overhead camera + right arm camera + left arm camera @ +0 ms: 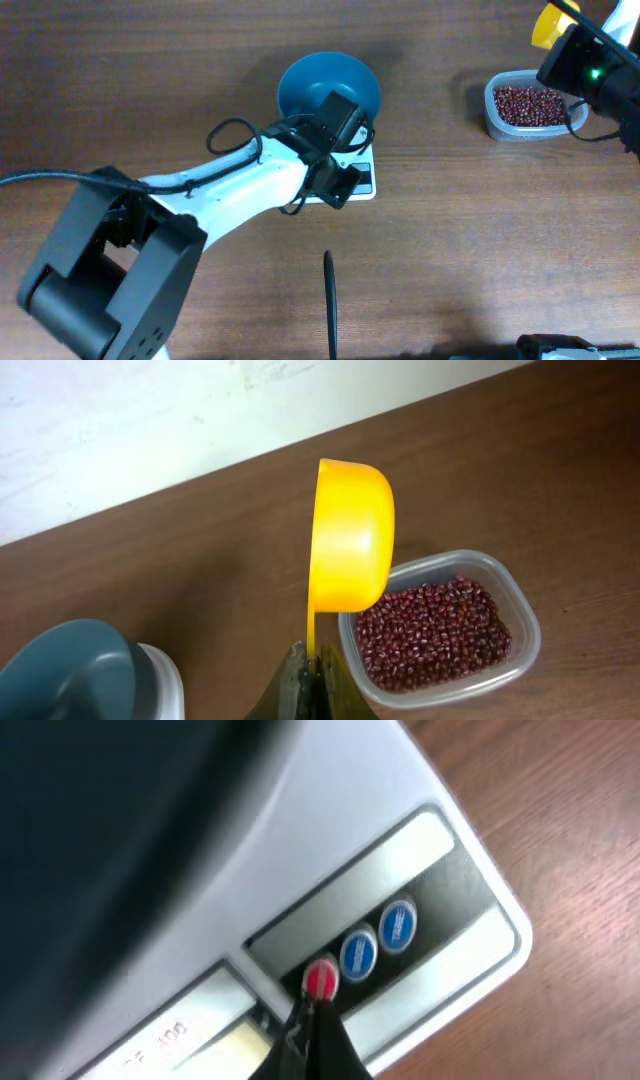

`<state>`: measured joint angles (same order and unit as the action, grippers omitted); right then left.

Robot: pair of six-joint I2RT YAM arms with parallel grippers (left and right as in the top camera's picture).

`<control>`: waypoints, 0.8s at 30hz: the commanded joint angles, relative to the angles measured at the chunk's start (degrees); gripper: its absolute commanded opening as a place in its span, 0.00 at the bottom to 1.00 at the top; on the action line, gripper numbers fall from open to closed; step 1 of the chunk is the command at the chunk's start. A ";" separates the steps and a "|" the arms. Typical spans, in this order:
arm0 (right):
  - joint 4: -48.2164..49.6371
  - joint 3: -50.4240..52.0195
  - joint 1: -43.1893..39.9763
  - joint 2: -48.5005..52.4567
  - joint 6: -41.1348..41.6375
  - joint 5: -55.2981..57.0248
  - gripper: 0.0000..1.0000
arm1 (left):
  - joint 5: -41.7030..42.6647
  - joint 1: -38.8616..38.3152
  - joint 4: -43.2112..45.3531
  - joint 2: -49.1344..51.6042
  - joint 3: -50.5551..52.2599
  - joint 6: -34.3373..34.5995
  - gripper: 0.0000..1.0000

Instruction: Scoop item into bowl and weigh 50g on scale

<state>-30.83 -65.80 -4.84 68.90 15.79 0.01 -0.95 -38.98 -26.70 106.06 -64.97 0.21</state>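
The blue bowl point(330, 85) stands on the white scale point(362, 183). My left gripper point(312, 1010) is shut, and its tip touches the scale's red button point(320, 979) beside two blue buttons point(378, 939). The scale's display point(240, 1042) is lit. The red-brown beans point(528, 104) fill a clear tub point(520, 657) at the right. My right gripper point(315, 660) is shut on the handle of a yellow scoop point(350, 535), held on its side next to the tub. The bowl point(65, 670) and scale edge point(165, 680) show at the lower left of the right wrist view.
A thin black rod point(330, 305) lies on the brown table in front of the scale. A white wall point(150, 420) runs along the far table edge. The left arm point(220, 195) crosses the table's left half.
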 commanded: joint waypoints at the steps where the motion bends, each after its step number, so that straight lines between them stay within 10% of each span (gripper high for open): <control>1: 0.83 -1.07 -0.17 -0.11 -0.57 0.70 0.04 | -0.63 0.13 -5.79 -12.11 -4.22 -0.07 0.00; 7: 0.76 -1.07 -0.17 -0.11 -0.59 0.70 0.04 | -20.87 1.40 -10.38 -34.97 -4.31 -0.02 0.09; 13: 0.07 -1.07 -0.17 2.10 -0.57 0.70 0.04 | -28.02 13.20 -13.57 -40.17 -4.28 0.02 0.99; 24: -0.20 -1.07 -0.17 3.65 -0.37 5.75 0.04 | -13.70 18.14 -13.35 -30.77 -4.28 0.02 0.89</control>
<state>-31.64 -65.80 -4.84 72.51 15.81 2.35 -24.21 -21.04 -40.05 72.05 -69.19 0.21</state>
